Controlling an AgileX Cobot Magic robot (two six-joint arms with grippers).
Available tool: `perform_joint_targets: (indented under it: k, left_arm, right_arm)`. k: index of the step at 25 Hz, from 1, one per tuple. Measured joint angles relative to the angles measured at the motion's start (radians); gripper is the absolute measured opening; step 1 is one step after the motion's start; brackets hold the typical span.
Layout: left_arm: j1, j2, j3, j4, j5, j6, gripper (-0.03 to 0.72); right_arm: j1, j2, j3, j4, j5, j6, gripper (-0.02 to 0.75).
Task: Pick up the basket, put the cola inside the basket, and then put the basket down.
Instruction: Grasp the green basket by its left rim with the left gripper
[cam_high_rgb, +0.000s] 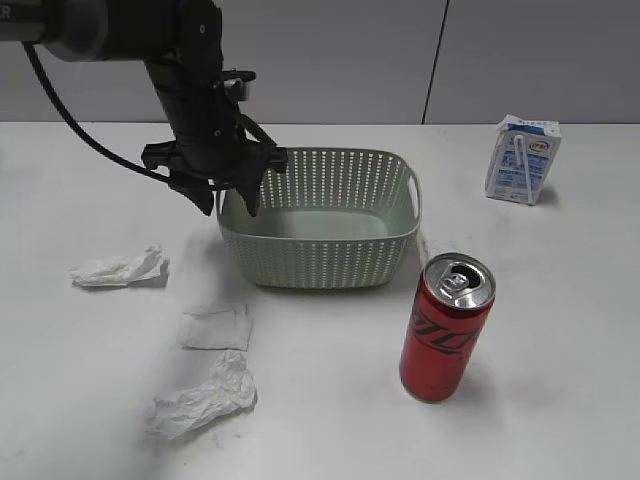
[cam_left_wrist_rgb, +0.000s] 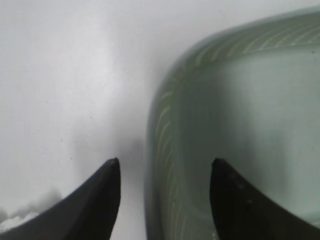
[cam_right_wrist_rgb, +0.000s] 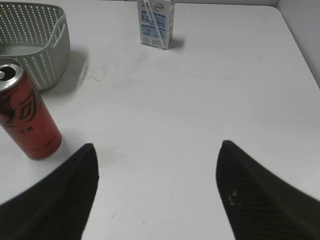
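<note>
Basket (cam_high_rgb: 330, 240) empty on table (cam_high_rgb: 560, 330); left end effector (cam_left_wrist_rgb: 165, 162) wide, straddling its wall, no contact. Right end effector (cam_right_wrist_rgb: 157, 145) wide, empty; cola (cam_right_wrist_rgb: 25, 112) to its left.

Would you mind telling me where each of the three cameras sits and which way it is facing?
Exterior: in front of the table, slanting down at the basket and cola; shows the left gripper.
Left wrist: looks down past the open left gripper straddling the basket wall.
Right wrist: low over the table, past the open right gripper, toward the cola, basket and carton.
Shared: all see the basket.
</note>
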Motion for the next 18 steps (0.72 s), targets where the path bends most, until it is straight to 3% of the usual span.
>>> perform_joint_targets:
  k: [11, 13, 18]
  left_arm:
    - [0.0, 0.013, 0.0, -0.011, -0.002, 0.0, 0.372]
    - [0.0, 0.016, 0.0, -0.026, -0.002, 0.0, 0.31]
    - [0.0, 0.022, 0.0, -0.03, -0.001, -0.001, 0.032]
  right_arm:
    - [0.0, 0.0, 0.0, 0.0, 0.0, 0.0, 0.552]
    - [0.0, 0.0, 0.0, 0.0, 0.0, 0.0, 0.552]
    - [0.0, 0.0, 0.0, 0.0, 0.0, 0.0, 0.552]
